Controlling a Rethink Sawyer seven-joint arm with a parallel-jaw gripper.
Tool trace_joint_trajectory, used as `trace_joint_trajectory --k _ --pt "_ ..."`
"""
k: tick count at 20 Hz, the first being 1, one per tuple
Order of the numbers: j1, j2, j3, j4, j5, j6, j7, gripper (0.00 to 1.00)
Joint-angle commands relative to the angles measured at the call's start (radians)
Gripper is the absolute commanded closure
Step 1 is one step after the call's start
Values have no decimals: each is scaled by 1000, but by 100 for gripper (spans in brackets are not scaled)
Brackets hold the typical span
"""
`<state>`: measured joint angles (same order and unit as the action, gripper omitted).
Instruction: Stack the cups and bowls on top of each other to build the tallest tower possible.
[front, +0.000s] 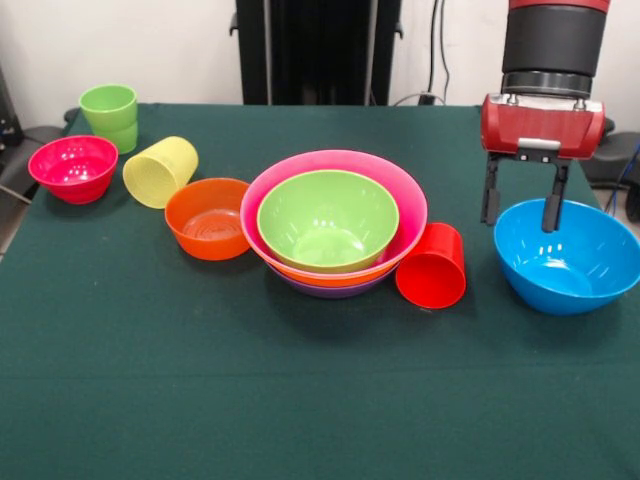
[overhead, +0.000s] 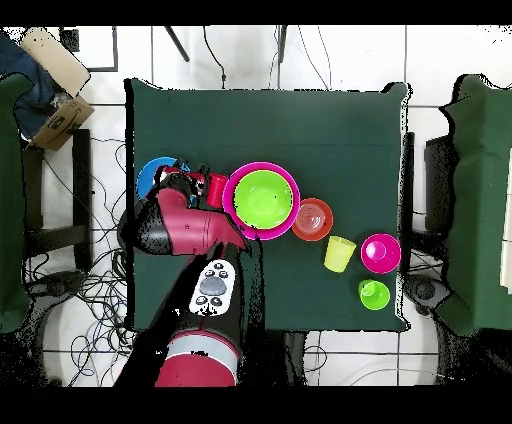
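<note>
Fingers (front: 553, 212) apart over blue bowl (front: 568, 255) rim, rt table (front: 300, 400) edge.

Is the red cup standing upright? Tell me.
No, the red cup lies on its side against the tower, its open mouth facing the front camera.

A dark green cloth covers the table (front: 300, 400). Behind it stands a plain white wall (front: 150, 45), with a black stand (front: 315, 50) against it. From above, the floor (overhead: 440, 60) shows pale tiles with cables (overhead: 70, 290) trailing across them; a cardboard box (overhead: 55, 60) sits in one corner.
</note>
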<state>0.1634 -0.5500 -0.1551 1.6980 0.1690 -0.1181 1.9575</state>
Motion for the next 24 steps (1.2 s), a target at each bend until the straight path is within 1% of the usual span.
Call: trace_joint_trajectory --k 1,2,6,9,15,18,20,24 --pt "6 27 55 21 -44 74 93 0" --pt "6 31 52 10 -51 109 70 0" --pt "6 44 50 18 -42 86 89 0" --pt "13 59 42 5 -41 114 76 0" --pt "44 100 8 -43 -37 257 28 0" --pt "61 114 -15 -82 -39 375 6 0" --pt "75 125 -28 -109 -46 435 -1 0" --pt "109 147 -50 -150 -53 496 19 0"
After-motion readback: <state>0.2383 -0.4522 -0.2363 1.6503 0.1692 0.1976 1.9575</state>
